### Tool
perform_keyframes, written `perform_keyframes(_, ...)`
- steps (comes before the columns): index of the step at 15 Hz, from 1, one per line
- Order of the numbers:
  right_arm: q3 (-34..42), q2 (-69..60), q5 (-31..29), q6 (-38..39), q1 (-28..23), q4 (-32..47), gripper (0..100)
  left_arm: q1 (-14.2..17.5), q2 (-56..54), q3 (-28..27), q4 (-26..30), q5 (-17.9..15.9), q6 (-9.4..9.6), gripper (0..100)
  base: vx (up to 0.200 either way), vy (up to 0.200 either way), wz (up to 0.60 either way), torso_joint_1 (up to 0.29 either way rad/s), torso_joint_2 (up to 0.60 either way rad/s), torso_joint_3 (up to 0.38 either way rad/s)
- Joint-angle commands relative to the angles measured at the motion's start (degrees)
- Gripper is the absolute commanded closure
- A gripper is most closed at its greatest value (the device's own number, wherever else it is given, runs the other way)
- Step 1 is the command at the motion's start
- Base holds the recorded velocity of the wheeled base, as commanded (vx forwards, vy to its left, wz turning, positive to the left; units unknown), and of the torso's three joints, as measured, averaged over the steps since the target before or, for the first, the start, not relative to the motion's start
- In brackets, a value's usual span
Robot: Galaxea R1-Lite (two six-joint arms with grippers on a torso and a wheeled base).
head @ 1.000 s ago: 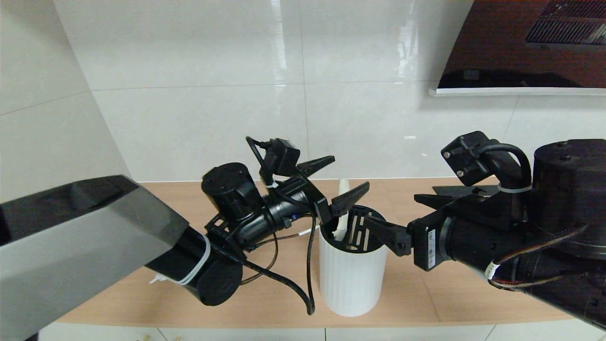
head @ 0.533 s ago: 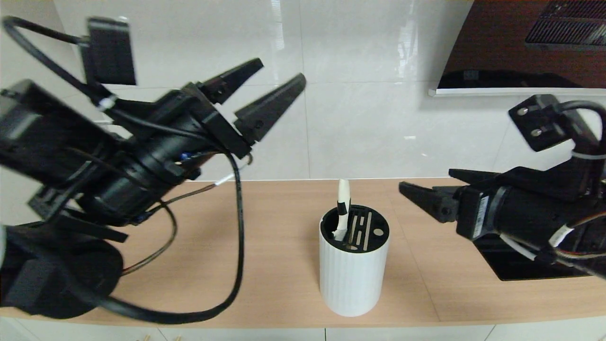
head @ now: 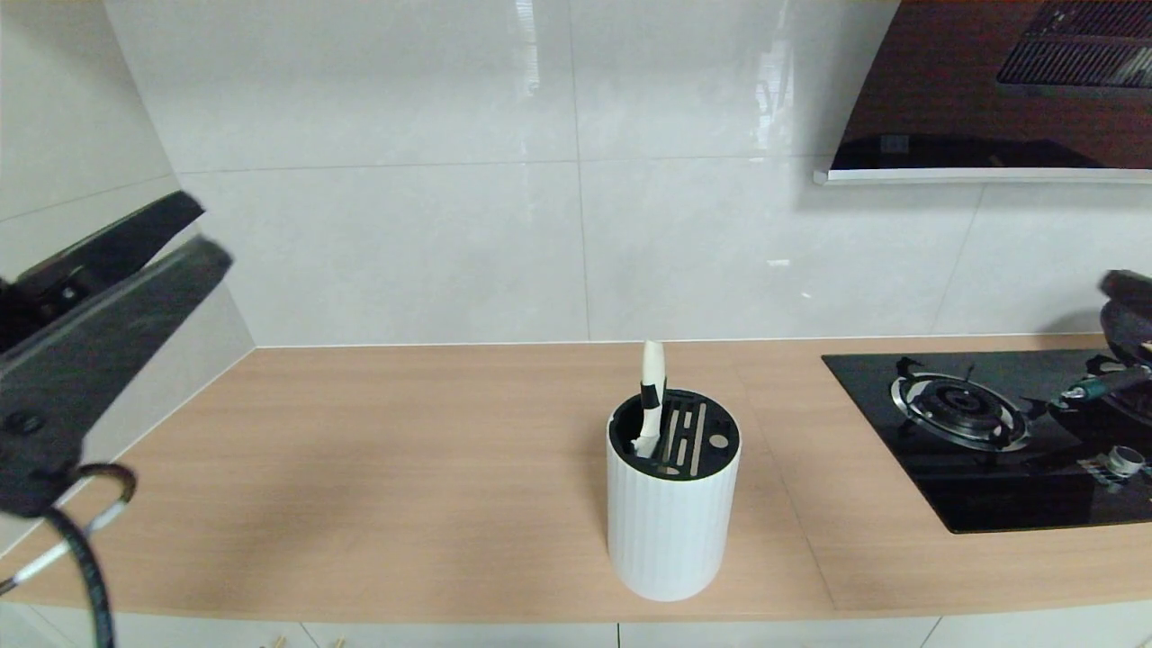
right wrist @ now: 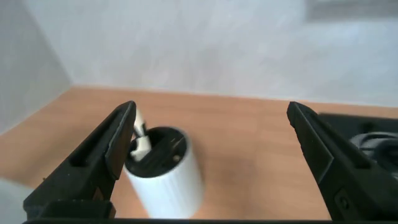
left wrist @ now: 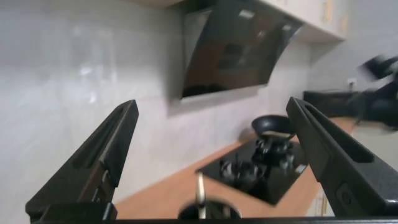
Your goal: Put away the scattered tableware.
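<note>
A white ribbed utensil holder with a black slotted top stands on the wooden counter. A white-handled utensil with a black band stands upright in one of its slots. My left gripper hangs high at the far left, well away from the holder, open and holding nothing. The holder's top and the utensil lie far below it. My right gripper is open and holds nothing, with the holder and utensil handle off beyond its fingers.
A black gas stove is set into the counter at the right, with a dark pan on its far burner. A range hood hangs above. White tiled walls close the back and left.
Both arms have pulled back from the holder. The left gripper rose and swung out to the far left; the right one withdrew past the right edge. The utensil stays in its slot.
</note>
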Motion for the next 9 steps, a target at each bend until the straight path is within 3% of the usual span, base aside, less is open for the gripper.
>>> perform_keyframes(1,1.6,-21.0,0.1,-1.9,-7.5,11.1,0,2.5,-29.3,6.9,21.2,1.1,-1.33,0,0.0,0.0,0.0,0.0,0.0,0.0)
perform_keyframes(3,-1.2,-32.3,-0.6,-5.3,-8.4,19.0,0,8.9,-44.4,5.2,38.6,0.6,-5.29,0,0.0,0.0,0.0,0.0,0.0,0.0)
perform_keyframes(5,-1.6,-37.7,0.0,-5.2,-14.4,21.9,0,12.8,-50.1,3.2,41.1,-1.9,-6.6,0,0.0,0.0,0.0,0.0,0.0,0.0)
perform_keyframes(6,-1.5,-41.9,0.0,-5.3,-15.3,26.3,0,15.2,-53.3,2.7,41.3,-3.5,-8.71,0,0.0,0.0,0.0,0.0,0.0,0.0)
perform_keyframes(7,-1.7,-43.2,0.0,-5.3,-15.8,28.1,0,16.0,-54.7,2.9,41.6,-3.7,-9.42,0,0.0,0.0,0.0,0.0,0.0,0.0)
perform_keyframes(9,-1.6,-44.3,-1.0,-2.5,-17.3,29.6,0,18.2,-62.0,4.1,47.3,-4.5,-11.88,0,0.0,0.0,0.0,0.0,0.0,0.0)
